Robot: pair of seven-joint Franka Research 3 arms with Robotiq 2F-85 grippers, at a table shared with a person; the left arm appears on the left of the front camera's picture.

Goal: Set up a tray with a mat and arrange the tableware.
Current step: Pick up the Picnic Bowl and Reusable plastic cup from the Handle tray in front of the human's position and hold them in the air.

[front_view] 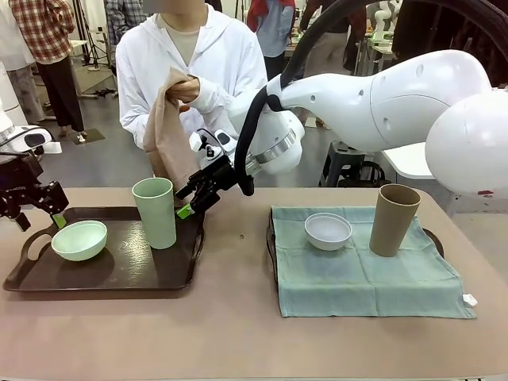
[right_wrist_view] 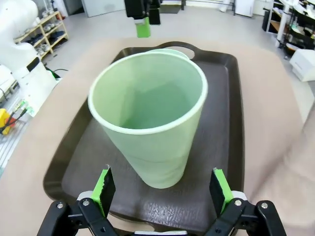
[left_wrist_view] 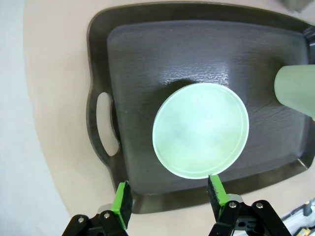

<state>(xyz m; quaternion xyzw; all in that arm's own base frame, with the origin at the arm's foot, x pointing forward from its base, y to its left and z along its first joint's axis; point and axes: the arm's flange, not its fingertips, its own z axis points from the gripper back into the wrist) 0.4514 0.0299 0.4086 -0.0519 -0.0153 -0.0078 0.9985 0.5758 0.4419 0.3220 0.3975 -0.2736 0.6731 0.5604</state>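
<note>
The green cup point(front_view: 155, 212) stands upright on the dark tray point(front_view: 119, 274), toward its right side. The green bowl point(front_view: 78, 240) sits on the tray's left side, apart from the cup.

The cup is tall, round and smooth, and wider at the top. It looks like light, hard plastic. I think it may tip or slip, so the best place to hold it is around the middle of its wall. The bowl is low and round with a thin rim. Pinching that rim looks like the way to lift it.

The tray is stiff, with a bumpy floor and handle holes.

The right tool point(front_view: 193, 202) is wide open and holds nothing, just beside the cup at the tray's right edge. The left tool point(left_wrist_view: 168, 194) is open too and holds nothing, over the tray's left edge by the bowl.

Right of the tray, a soft green mat point(front_view: 365, 278) holds a white bowl point(front_view: 328, 230) and a brown cup point(front_view: 394, 220). Behind the tray, a person holds a floppy tan cloth point(front_view: 168, 135).
</note>
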